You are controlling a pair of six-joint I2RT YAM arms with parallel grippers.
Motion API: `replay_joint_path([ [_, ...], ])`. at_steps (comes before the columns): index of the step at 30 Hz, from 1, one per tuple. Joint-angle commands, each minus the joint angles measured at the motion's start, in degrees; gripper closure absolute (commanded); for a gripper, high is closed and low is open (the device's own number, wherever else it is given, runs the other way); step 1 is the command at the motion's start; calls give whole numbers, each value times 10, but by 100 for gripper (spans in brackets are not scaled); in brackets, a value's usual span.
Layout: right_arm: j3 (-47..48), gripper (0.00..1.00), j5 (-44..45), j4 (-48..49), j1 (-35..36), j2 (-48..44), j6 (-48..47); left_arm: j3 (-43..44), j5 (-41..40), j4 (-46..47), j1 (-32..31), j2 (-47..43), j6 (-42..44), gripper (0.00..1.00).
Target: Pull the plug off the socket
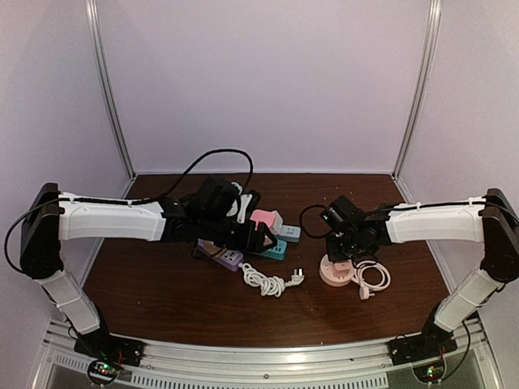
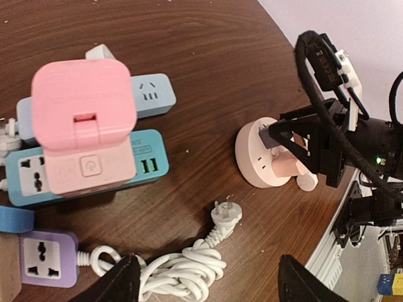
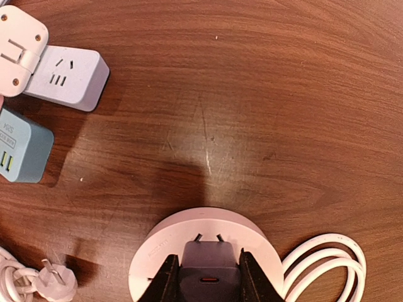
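Clearance: The bench (image 1: 162, 292) is dark wood, closed in by pale walls at the back and both sides. A metal rail (image 1: 268, 352) runs along its near edge. Bare wood lies open on the far side of the round socket (image 3: 208, 221). Open wood also separates it from the cluster of power strips at mid-bench. The left wrist view shows the bench edge close beyond the round socket.

Holders and contents:
- The round socket, pale pink, carries the plug (image 3: 203, 258) on its top face. A looped white lead (image 3: 334, 258) lies just beside it.
- The teal strip (image 2: 151, 157) carries a pink cube adapter (image 2: 82, 107).
- The grey-blue strip (image 2: 151, 94) and purple strip (image 2: 44, 258) lie close by it.
- A coiled white cable (image 2: 182, 267) rests on the wood, its three-pin end (image 2: 227, 214) loose.

Task item: The plug is a small grey-violet block, upright. Two short metal marks show at its far edge; I cannot tell whether they are pins or slots.

Claws: The right claw (image 3: 206, 277) is clamped on the plug, one finger against each side. The left claw (image 2: 208, 283) hangs above the coiled cable with its fingers wide apart, gripping nothing.
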Motion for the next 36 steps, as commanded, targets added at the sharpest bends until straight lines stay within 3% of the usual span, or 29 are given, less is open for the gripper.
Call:
replay_joint_path([
  [1,-8,86,-4,25,2,-31,-12,21,42,77,-9,34,-47,33],
  [15,0,88,-60,70,5,-25,16,89,110,133,-33,163,-89,76],
  [23,5,91,-72,80,15,-12,41,164,128,138,-55,250,-87,89],
  [36,0,93,-70,84,20,-13,54,222,83,129,-67,323,-73,97],
])
